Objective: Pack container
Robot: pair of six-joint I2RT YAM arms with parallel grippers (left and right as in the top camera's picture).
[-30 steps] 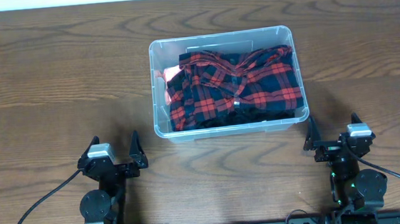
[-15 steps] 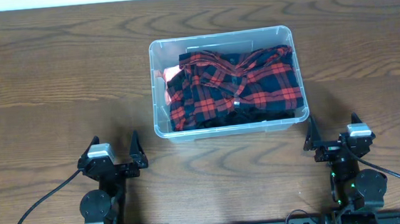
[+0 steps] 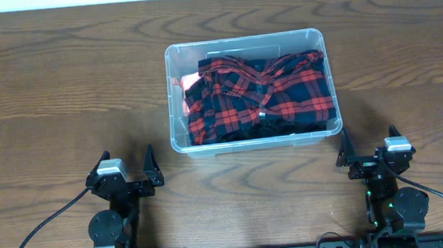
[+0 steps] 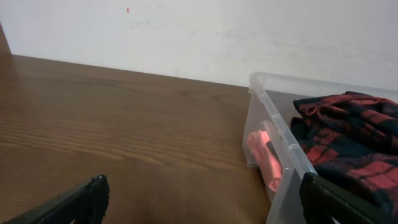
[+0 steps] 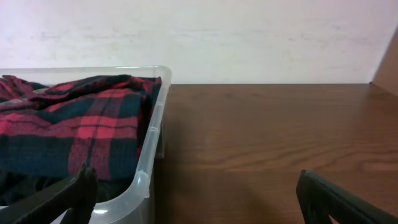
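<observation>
- Left tool (image 3: pixel 125 176) and right tool (image 3: pixel 371 156): jaws spread wide, empty, touching nothing.
- Container (image 3: pixel 172 96): mid-bench (image 3: pixel 61 97), holding a plaid shirt (image 3: pixel 263 93).
- Left wrist view shows a pink item (image 4: pixel 264 158) against the container wall; the right wrist view does not.

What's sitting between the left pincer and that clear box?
Nothing: only bare wooden table separates the left pincer from the container, as the overhead view shows.

Clear container (image 3: pixel 173 96) upright mid-table, filled with red-black plaid cloth (image 3: pixel 263 97).

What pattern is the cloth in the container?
Red-and-black plaid cloth in the container, clearest overhead.
</observation>
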